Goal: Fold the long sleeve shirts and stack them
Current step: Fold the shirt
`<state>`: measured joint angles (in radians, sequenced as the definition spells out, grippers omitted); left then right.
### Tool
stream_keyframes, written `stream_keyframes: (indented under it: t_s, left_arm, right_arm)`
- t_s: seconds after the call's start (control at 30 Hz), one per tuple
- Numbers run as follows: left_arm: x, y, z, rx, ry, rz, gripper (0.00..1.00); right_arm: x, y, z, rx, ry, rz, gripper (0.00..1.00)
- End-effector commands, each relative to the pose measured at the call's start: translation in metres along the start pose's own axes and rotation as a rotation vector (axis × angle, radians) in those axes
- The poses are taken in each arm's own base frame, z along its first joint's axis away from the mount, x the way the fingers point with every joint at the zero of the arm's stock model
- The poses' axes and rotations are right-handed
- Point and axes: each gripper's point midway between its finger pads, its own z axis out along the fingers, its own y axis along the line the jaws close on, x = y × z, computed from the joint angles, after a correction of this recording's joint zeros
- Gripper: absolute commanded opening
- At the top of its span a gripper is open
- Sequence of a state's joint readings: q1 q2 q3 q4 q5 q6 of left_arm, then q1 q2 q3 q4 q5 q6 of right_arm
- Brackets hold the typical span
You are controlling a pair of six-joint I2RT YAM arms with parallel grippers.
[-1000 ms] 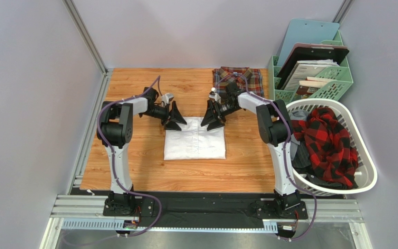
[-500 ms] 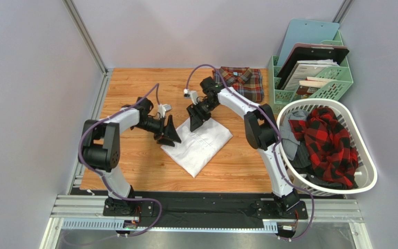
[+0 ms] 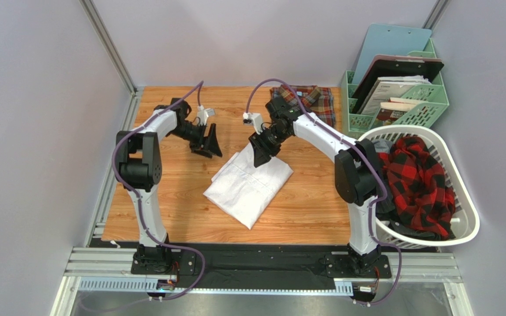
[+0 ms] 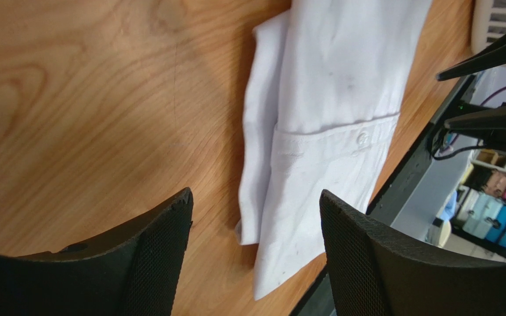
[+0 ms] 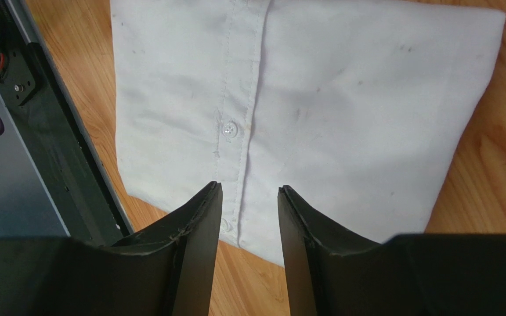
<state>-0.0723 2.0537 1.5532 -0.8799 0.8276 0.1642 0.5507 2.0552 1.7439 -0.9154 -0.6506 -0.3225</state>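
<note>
The white shirt lies folded at bench centre, with the plaid shirt folded at 1 o'clock. The placket button is shown in both wrist views, under the narrow, unloaded right tool. The left tool is spread wide. Red-black checked cloth is contained in the basket at 3 o'clock.

Grey walls, wood tbl.
</note>
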Motion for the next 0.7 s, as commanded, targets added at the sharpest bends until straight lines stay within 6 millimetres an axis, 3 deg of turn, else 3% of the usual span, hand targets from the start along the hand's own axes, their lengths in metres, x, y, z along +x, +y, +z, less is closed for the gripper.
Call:
stream_keyframes:
  t_s: [0.0, 0.23, 0.67]
  left_arm:
    - [0.03, 0.002, 0.006, 0.019, 0.126, 0.002, 0.76]
    - [0.042, -0.007, 0.019, 0.117, 0.17, -0.101, 0.77]
    - [0.032, 0.002, 0.048, 0.096, 0.202, -0.21, 0.65]
  right_arm:
    - [0.015, -0.002, 0.01, 0.011, 0.038, 0.066, 0.41]
    - [0.033, -0.016, 0.029, 0.024, 0.096, 0.114, 0.38]
    - [0.044, -0.029, 0.04, 0.04, 0.144, 0.107, 0.36]
